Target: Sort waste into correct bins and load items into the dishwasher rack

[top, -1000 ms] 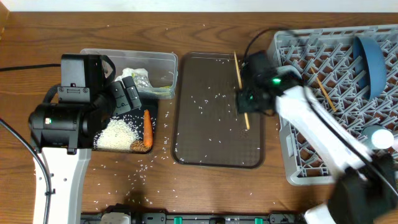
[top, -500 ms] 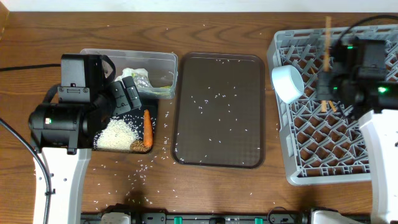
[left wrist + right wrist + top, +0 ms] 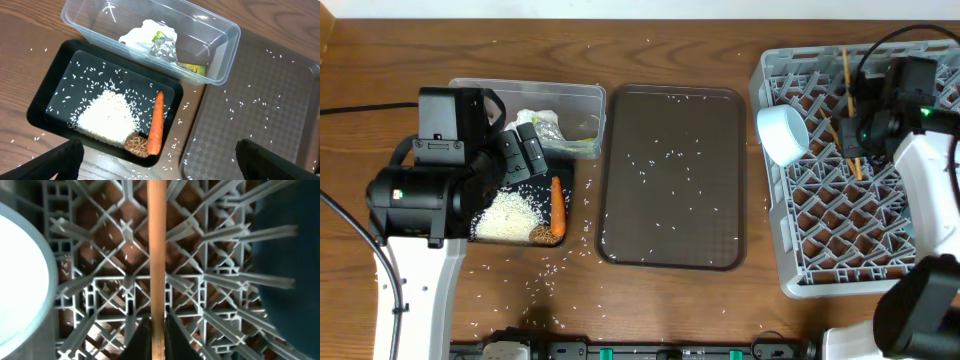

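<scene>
My right gripper [image 3: 850,128] [image 3: 158,336] is shut on a wooden chopstick [image 3: 846,75] [image 3: 156,240] and holds it over the back of the grey dishwasher rack [image 3: 820,250] [image 3: 215,280]. A second chopstick [image 3: 857,165] lies in the rack. A pale cup or bowl with a light-blue rim [image 3: 782,135] leans at the rack's left wall. The dark-blue plate [image 3: 295,280] shows at the right. My left gripper [image 3: 160,165] is open and empty above the bins. The clear tub [image 3: 227,50] holds tissue [image 3: 142,37] and wrapper [image 3: 165,47]. The black tray [image 3: 55,95] holds rice [image 3: 107,117], carrot [image 3: 156,122] and brown lump [image 3: 136,145].
The brown serving tray [image 3: 670,200] lies between the bins and the rack, with rice grains scattered on it. More loose rice lies on the wooden table in front of the black tray. My right arm covers the rack's right side.
My right arm has carried the chopstick from the brown serving tray across to the rack. In the last half second it shifted only slightly. The left arm has not moved.
</scene>
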